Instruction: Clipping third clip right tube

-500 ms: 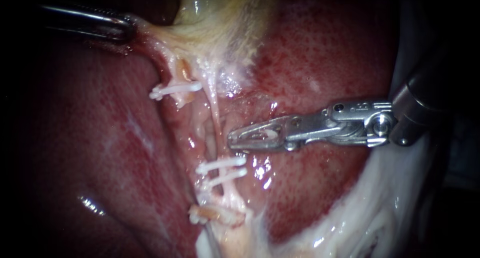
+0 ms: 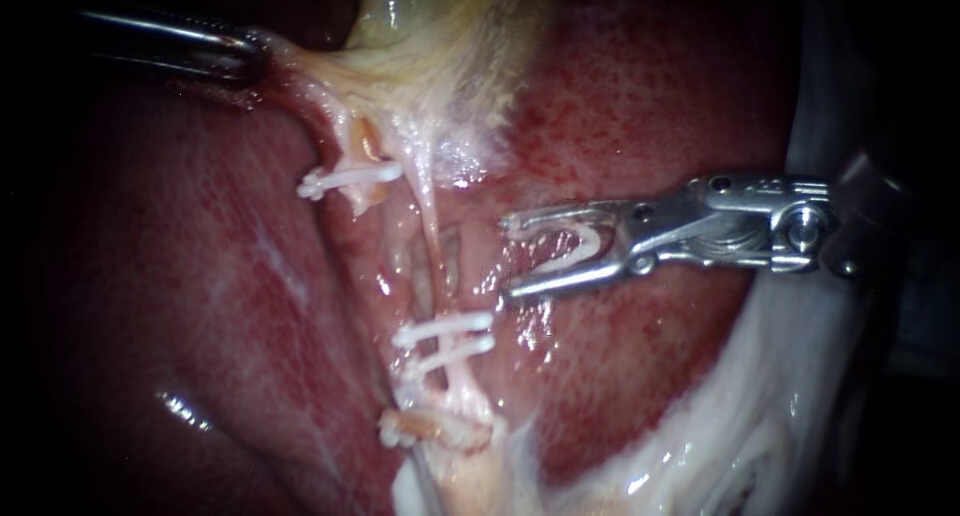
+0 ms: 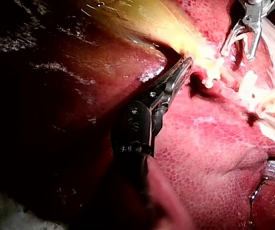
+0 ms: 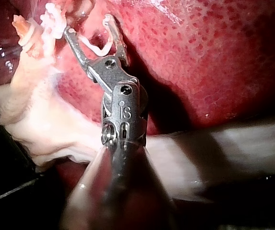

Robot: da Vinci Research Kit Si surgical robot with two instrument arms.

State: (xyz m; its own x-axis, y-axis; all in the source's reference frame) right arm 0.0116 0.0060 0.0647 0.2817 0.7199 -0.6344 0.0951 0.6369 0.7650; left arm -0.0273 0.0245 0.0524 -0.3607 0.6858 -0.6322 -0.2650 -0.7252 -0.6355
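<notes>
The right instrument (image 2: 508,258) has its end effector open. The two jaws are spread in a V with a clear gap between their tips, and no tissue lies between them. A white clip (image 2: 572,246) sits inside the jaws, itself open, with its legs lying along their inner faces. The right wrist view shows the same thing: spread jaws with the clip bent between them.

The tips point at the right tube (image 2: 433,238), a thin pale strand running down the cleft in the liver (image 2: 650,106). They are near the tube, on its right side, but not touching it. They are level with the bare stretch of the tube.

Lower on that tube, two clips (image 2: 443,338) are closed across it, one just under the other. Up and to the left, a lone clip (image 2: 350,179) crosses a short orange-tinged stub. A similar stump (image 2: 430,428) lies just below the pair.

The left instrument (image 2: 255,56) is well apart, at the upper left. Its end effector is closed on the pale edge of the gallbladder (image 2: 440,36), and the tissue there is drawn taut toward the tip. In the left wrist view its jaws lie together, with the tip in yellowish tissue.
</notes>
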